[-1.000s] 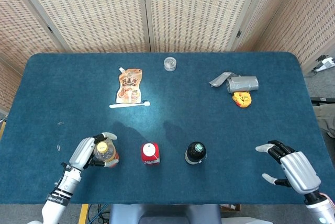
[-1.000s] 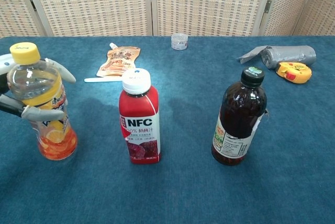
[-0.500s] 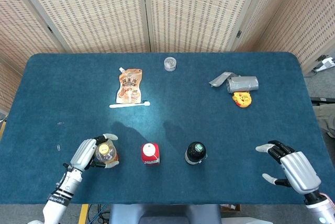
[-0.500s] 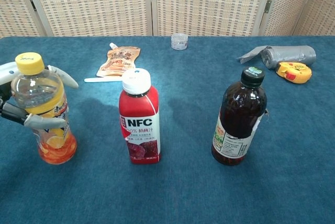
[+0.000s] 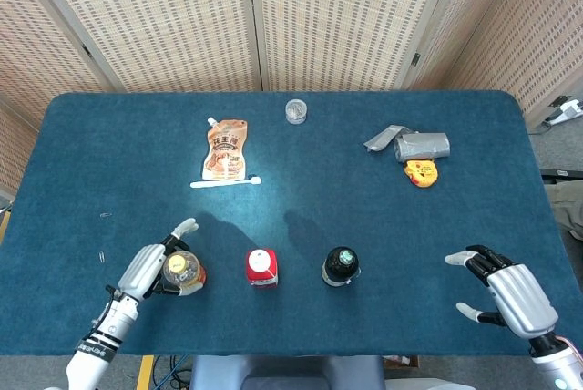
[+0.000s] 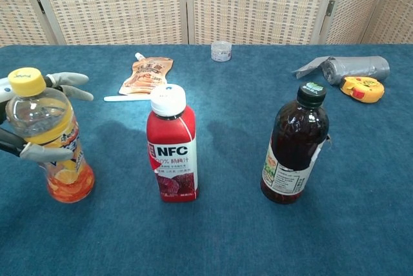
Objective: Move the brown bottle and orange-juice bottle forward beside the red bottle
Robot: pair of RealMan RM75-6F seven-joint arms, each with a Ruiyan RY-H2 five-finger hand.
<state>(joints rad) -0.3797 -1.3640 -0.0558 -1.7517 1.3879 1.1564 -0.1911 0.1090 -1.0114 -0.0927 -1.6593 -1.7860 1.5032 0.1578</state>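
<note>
The orange-juice bottle [image 5: 183,271] [image 6: 57,150] with a yellow cap stands on the blue table at the near left. My left hand [image 5: 144,268] [image 6: 13,139] is around it with its fingers spread; one finger [image 6: 66,79] reaches behind the neck and the thumb lies along the front. The red bottle [image 5: 261,267] [image 6: 173,153] stands to its right, and the brown bottle [image 5: 340,266] [image 6: 297,150] beyond that. My right hand [image 5: 506,294] hovers open at the near right, away from all bottles.
At the back lie a brown pouch [image 5: 225,148] with a white stick [image 5: 225,182] below it, a small clear jar [image 5: 295,111], a grey roll [image 5: 414,145] and a yellow tape measure [image 5: 420,171]. The table's front edge [image 5: 301,354] runs close in front of the bottles.
My left hand's fingers have loosened and spread off the orange-juice bottle, which has settled lower on the table. My right hand and the other bottles have not moved.
</note>
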